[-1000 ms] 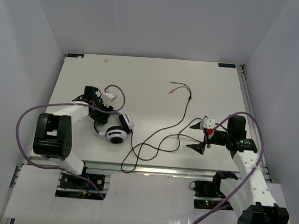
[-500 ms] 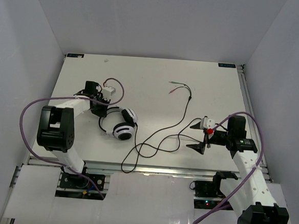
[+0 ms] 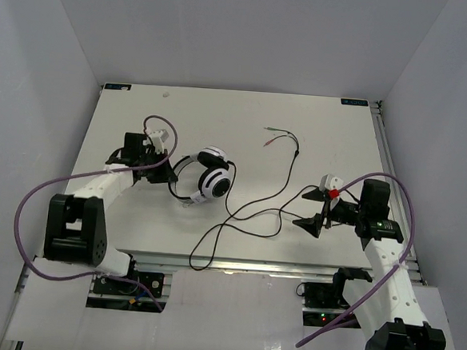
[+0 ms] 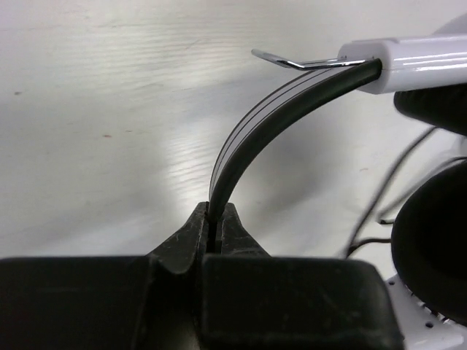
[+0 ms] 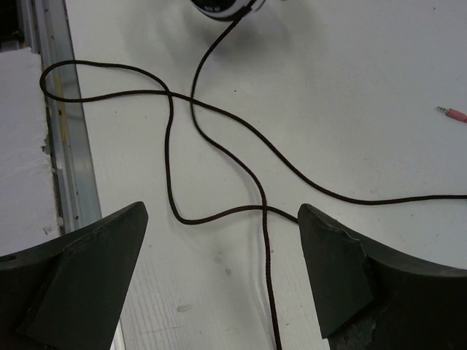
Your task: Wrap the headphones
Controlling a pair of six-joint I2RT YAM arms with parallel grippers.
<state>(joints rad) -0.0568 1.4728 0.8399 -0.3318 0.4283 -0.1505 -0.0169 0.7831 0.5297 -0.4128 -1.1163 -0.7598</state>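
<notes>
Top external view: The headphones (image 3: 209,179) lie on the surface (image 3: 246,112), left of centre, with the two earcups side by side and the black headband (image 3: 176,175) arching toward the left arm. The left fingers (image 3: 157,167) meet the headband at its left end. The thin black cable (image 3: 251,212) leaves the earcups, drops toward the near edge, forms a loose loop, then crosses to the right and runs up to the plugs (image 3: 273,135) on the far half of the surface. The right fingers (image 3: 308,225) are spread wide, just beside the cable on the right side, and grip nothing. They do not touch the surface.

Left wrist view: The left fingers are pressed together on the headband. The band sits edgewise in the slot between the tips, rises, and curves right into the white slider (image 4: 408,58). A black ear pad (image 4: 434,248) fills the right edge of the view.

Right wrist view: The right fingers stand far apart with nothing clamped. The cable lies on the surface below the gap and crosses itself three times. One loop reaches over the metal rail (image 5: 62,138) at the surface edge. A pink plug lies at the right border, well apart from the fingers
</notes>
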